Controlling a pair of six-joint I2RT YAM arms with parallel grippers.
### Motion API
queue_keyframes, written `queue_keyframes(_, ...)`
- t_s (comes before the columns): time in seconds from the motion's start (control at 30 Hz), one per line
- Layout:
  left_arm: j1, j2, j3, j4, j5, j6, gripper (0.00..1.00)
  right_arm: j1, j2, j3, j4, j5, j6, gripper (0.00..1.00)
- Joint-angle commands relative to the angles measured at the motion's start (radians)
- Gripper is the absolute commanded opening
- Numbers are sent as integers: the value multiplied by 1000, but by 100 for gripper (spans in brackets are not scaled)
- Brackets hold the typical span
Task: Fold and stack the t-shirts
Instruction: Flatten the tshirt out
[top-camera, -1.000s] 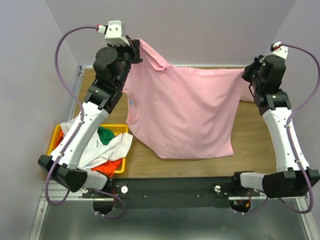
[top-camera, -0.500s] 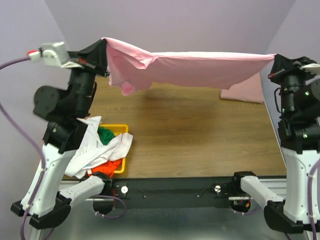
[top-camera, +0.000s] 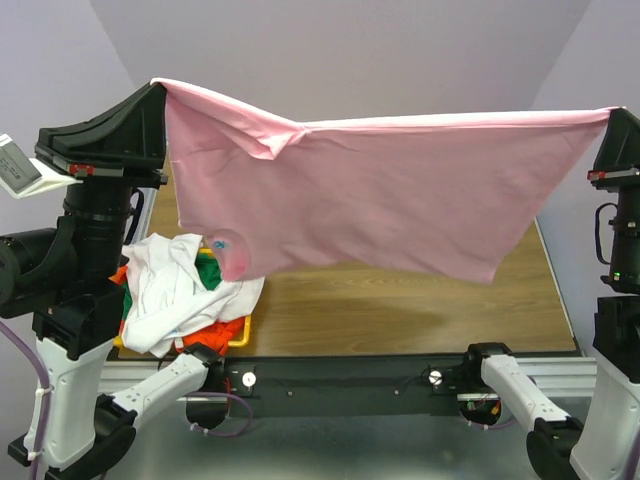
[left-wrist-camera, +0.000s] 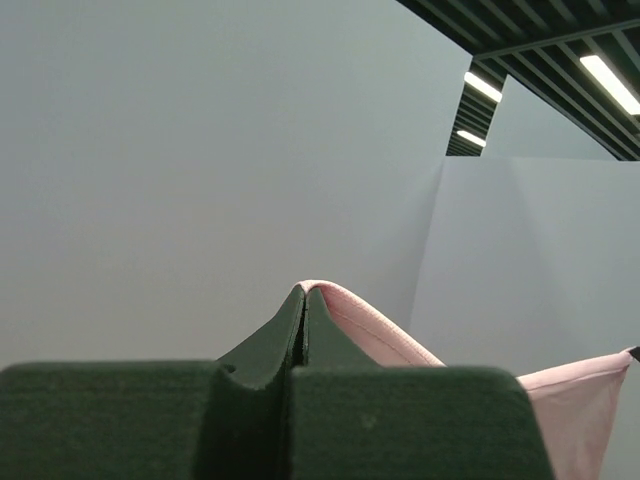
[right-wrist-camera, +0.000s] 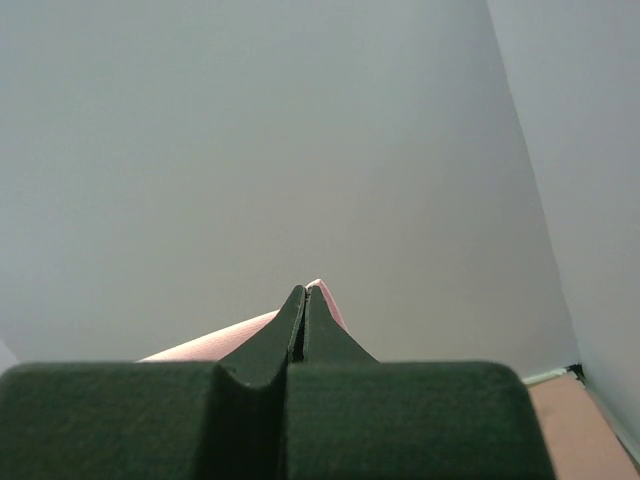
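A pink t-shirt (top-camera: 380, 190) hangs stretched in the air between both arms, high above the wooden table (top-camera: 420, 320). My left gripper (top-camera: 160, 86) is shut on its upper left corner. My right gripper (top-camera: 612, 112) is shut on its upper right corner. The neck opening with a small label (top-camera: 224, 250) dangles at the lower left. In the left wrist view the closed gripper (left-wrist-camera: 304, 290) pinches a pink hem (left-wrist-camera: 375, 335). The right wrist view likewise shows the gripper (right-wrist-camera: 305, 290) shut on pink cloth (right-wrist-camera: 215, 345). White (top-camera: 175, 290), green (top-camera: 208, 275) and orange (top-camera: 220, 333) t-shirts lie heaped at the left.
The heap of t-shirts fills a yellow bin (top-camera: 241, 335) at the table's front left, beside the left arm. The hanging shirt hides the back of the table. Grey walls close in behind and on both sides.
Both arms have swung up and towards the camera, lifting the pink t-shirt off the table. It now hangs spread wide between them, and both grips have held.
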Motion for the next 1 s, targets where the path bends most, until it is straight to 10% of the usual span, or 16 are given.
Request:
queue_keyframes(0.0,4,26,10,-19,48,-24,0,-3,1,13,-37,3,-4,0)
queue_keyframes(0.27,4,201,-153,128,94,-47,0,-5,125,-217,-4,173,-34,0)
queue_keyframes(0.53,72,725,-140,171,120,-53,0,-71,540,-518,185,281,-16,0)
queue_keyframes(0.6,96,857,-57,137,216,-64,22,-108,631,-517,194,234,33,0)
queue_keyframes(0.67,102,1011,52,129,284,-62,71,-137,764,-482,193,173,41,17)
queue_keyframes(0.7,100,1069,77,129,307,-64,81,-138,797,-474,193,146,38,53)
queue_keyframes(0.73,100,1089,104,129,327,-62,89,-138,818,-466,193,130,38,53)
queue_keyframes(0.77,94,1094,120,132,339,-61,93,-137,835,-463,193,106,38,81)
queue_keyframes(0.8,90,1096,120,132,338,-53,93,-138,832,-463,193,105,36,86)
queue_keyframes(0.97,64,967,-92,169,292,-47,95,-137,751,-538,194,52,33,93)
